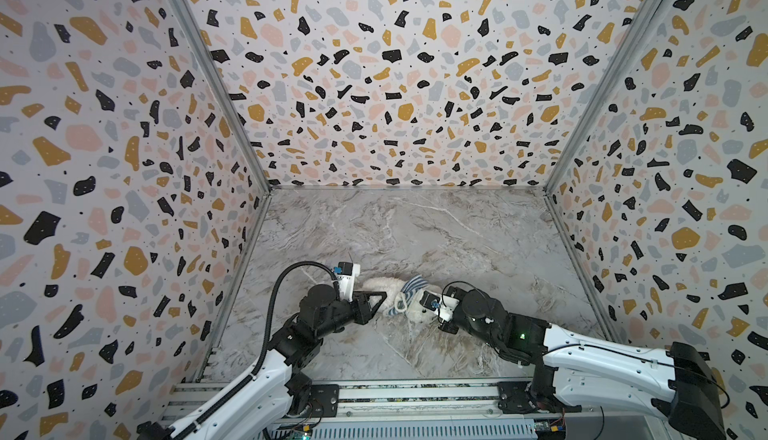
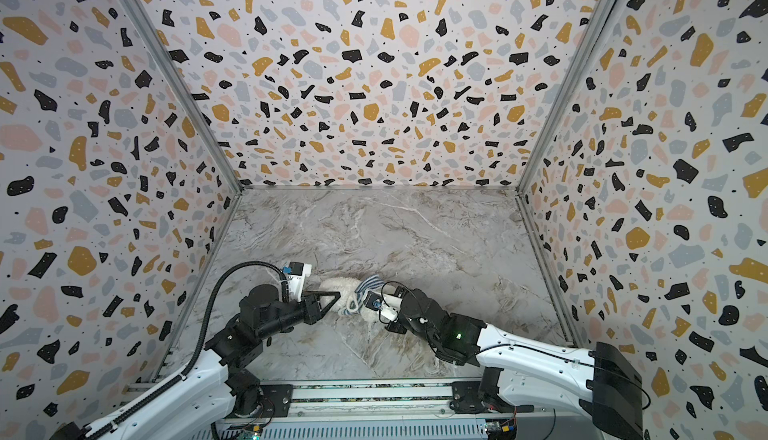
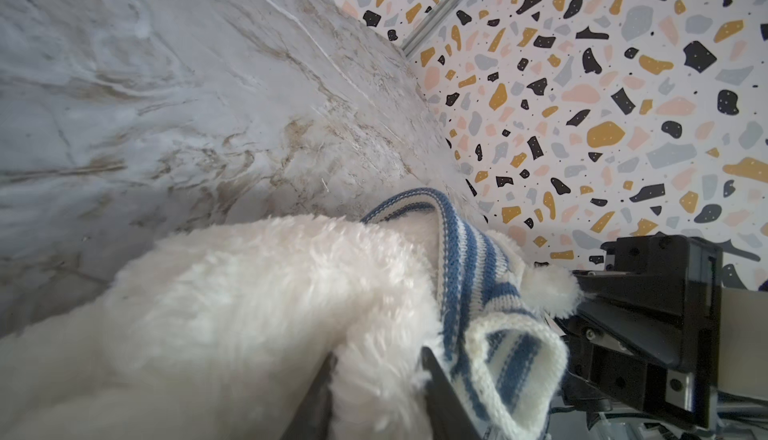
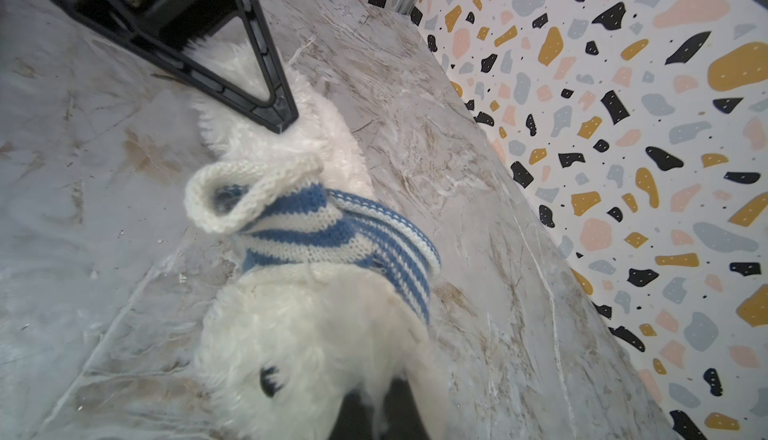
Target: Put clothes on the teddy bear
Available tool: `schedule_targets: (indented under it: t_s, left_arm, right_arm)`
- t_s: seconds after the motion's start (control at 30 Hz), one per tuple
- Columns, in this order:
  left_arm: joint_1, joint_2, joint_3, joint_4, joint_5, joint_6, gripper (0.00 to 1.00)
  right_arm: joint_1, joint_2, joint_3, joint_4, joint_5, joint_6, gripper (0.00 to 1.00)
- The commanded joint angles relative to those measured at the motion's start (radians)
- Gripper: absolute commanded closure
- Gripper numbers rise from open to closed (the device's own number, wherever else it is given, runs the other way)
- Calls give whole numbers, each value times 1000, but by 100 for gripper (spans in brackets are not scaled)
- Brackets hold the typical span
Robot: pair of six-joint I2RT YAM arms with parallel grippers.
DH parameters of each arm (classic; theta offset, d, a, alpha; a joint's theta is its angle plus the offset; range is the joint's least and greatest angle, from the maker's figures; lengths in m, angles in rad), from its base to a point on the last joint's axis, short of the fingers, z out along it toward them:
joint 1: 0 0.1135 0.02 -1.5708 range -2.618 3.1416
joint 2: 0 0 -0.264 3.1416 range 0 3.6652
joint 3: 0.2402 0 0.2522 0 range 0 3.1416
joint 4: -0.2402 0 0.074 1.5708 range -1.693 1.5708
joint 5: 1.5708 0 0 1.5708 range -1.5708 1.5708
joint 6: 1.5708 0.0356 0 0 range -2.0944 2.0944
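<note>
Fluffy cream-white teddy bear [image 4: 299, 334], one dark eye showing, held up front-centre above the marble table [image 1: 415, 230].
A striped shirt [image 4: 324, 230] is bunched behind its head; head fur is pinched by the closed right gripper [image 4: 380, 409], body fur straddled by the half-parted left gripper [image 3: 378, 355].

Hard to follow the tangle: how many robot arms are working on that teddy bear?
2: the left arm reaches the teddy bear from the left, the right arm from the right. None seems hidden.
</note>
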Motion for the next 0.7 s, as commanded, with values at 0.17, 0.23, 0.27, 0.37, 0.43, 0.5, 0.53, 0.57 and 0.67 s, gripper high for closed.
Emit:
schedule_targets:
  t_s: [0.17, 0.23, 0.27, 0.37, 0.43, 0.5, 0.53, 0.57, 0.67]
  left_arm:
    - [0, -49, 253, -297, -91, 165, 59]
    - [-1, -34, 280, -266, -51, 153, 64]
    - [0, -17, 288, -236, -26, 139, 65]
    - [-1, 56, 317, -187, 38, 129, 65]
    - [-5, 99, 329, -179, 52, 135, 63]
    - [-15, 136, 326, -154, 68, 134, 57]
    - [-21, 148, 319, -139, 74, 129, 55]
    - [-29, 162, 311, -123, 78, 125, 54]
    - [-62, 204, 298, -82, 80, 114, 53]
  right_arm:
    - [-43, -79, -64, 242, -91, -275, 100]
    - [-32, -78, -67, 259, -87, -315, 100]
    - [-22, -77, -68, 266, -79, -330, 100]
    - [15, -78, -79, 292, -56, -381, 100]
    - [23, -78, -82, 293, -56, -389, 100]
    - [30, -74, -89, 296, -54, -395, 100]
    - [34, -71, -93, 297, -54, -396, 100]
    - [38, -66, -95, 297, -54, -400, 100]
    - [43, -51, -96, 293, -63, -408, 100]
